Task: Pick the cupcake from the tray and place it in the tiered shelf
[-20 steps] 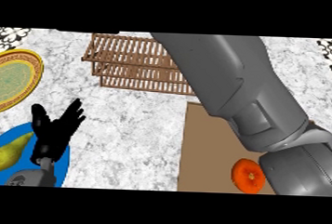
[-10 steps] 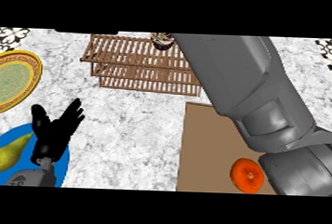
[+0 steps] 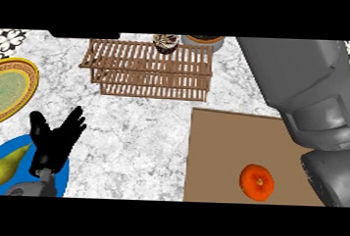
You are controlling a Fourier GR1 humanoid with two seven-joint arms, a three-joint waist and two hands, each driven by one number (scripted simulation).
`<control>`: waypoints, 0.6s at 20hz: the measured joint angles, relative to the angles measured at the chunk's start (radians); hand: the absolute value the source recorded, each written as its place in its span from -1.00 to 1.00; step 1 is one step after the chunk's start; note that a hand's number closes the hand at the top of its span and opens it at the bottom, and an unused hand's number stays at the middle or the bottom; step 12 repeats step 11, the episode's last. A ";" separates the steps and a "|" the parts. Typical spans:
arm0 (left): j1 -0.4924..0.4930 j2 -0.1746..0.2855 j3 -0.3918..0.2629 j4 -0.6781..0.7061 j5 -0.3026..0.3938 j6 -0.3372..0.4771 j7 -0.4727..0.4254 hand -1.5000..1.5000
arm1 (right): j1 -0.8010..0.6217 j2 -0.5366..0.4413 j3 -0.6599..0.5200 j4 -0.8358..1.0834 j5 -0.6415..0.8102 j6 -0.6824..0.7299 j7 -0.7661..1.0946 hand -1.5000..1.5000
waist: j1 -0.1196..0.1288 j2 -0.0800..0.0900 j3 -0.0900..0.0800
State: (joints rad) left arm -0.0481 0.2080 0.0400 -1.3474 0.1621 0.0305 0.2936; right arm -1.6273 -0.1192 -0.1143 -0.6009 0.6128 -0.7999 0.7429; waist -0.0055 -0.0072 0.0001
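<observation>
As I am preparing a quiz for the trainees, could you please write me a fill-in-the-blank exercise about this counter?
1. The orange lies on the brown ___.
2. The pear lies on the ___ plate.
3. The cupcake shows at the far edge of the wooden ___.
4. The black hand beside the pear is the robot's ___ hand.
Missing words: tray; blue; shelf; left.

One head view looks steeply down from above the near edge, facing the far side. The marble counter [image 3: 148,133] fills the frame, with the tiered shelf [image 3: 147,70] far, the tray [image 3: 221,141] near right and the left hand [image 3: 54,142] near left. The right forearm [image 3: 309,95] is closest to the lens and covers the right side.
</observation>
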 measured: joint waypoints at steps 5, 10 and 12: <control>0.023 0.013 0.020 0.005 0.010 -0.012 -0.010 0.00 | 0.080 -0.079 -0.024 -0.145 0.003 0.012 0.065 -1.00 | -0.022 -0.008 0.001; 0.038 0.006 0.020 -0.012 0.004 0.000 -0.004 0.00 | 0.230 -0.149 -0.025 -0.388 -0.043 0.102 0.128 -1.00 | -0.036 -0.012 0.002; 0.037 0.002 0.017 -0.015 0.003 0.003 -0.001 0.00 | 0.262 -0.166 -0.024 -0.441 -0.054 0.126 0.140 -1.00 | -0.036 -0.011 0.001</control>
